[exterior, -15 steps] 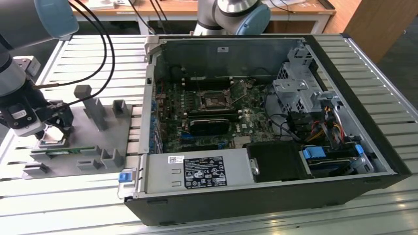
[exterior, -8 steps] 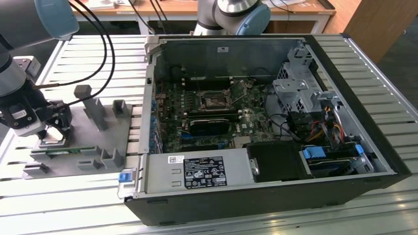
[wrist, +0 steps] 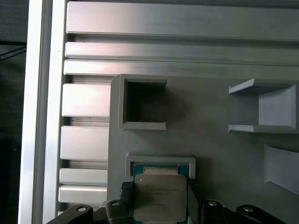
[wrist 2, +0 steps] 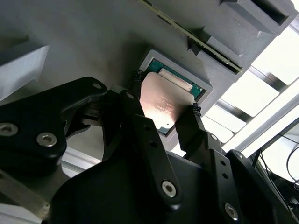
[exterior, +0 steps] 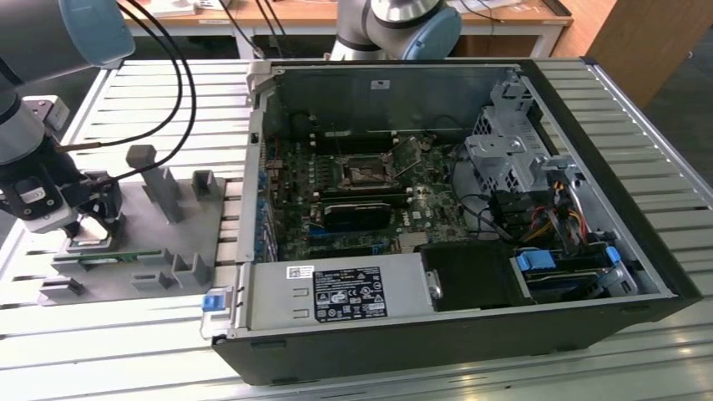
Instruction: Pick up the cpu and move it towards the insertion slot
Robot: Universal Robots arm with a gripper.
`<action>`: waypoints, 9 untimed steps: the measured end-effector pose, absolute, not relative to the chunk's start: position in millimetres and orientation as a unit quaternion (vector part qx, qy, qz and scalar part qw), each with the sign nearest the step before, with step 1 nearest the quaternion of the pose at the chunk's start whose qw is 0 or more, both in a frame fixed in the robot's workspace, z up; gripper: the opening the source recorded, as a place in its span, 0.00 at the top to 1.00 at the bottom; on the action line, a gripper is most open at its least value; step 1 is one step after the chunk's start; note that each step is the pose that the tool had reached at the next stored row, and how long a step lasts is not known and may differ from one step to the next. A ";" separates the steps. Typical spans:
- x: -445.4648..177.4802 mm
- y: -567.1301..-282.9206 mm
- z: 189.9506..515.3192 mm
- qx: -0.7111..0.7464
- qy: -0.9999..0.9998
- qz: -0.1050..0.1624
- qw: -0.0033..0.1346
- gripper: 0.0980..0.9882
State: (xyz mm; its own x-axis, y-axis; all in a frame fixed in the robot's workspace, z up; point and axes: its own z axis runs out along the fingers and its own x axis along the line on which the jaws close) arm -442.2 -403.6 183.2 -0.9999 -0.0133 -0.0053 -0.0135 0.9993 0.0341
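Gripping the cpu (wrist 2: 161, 102) by two opposite edges, my gripper (wrist 2: 165, 93) is closed onto it, fingertips (wrist 2: 195, 111) touching each side. It sits at the square recess of the grey fixture (wrist: 210, 154), well apart from the insertion slot (exterior: 366, 173) inside the computer case (exterior: 446, 351).

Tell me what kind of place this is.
Likely a robotics lab bench for PC assembly trials: an open computer case on a slatted aluminium table, a grey parts fixture beside it, and the claw closed on the cpu over that fixture.
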 end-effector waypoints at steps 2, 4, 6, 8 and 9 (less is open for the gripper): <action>-442.2 -403.6 184.4 -0.007 1.000 0.017 0.003 0.50; -442.2 -403.6 187.0 -0.007 1.000 0.017 0.003 0.50; -442.2 -403.5 189.7 -0.007 1.000 0.017 0.003 0.50; -442.2 -403.5 192.5 -0.007 1.000 0.017 0.003 0.50; -442.2 -403.5 193.9 -0.007 1.000 0.017 0.003 0.50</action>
State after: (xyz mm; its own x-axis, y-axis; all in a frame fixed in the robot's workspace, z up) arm -442.2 -403.5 193.9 -0.9999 -0.0133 -0.0052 -0.0134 0.9993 0.0339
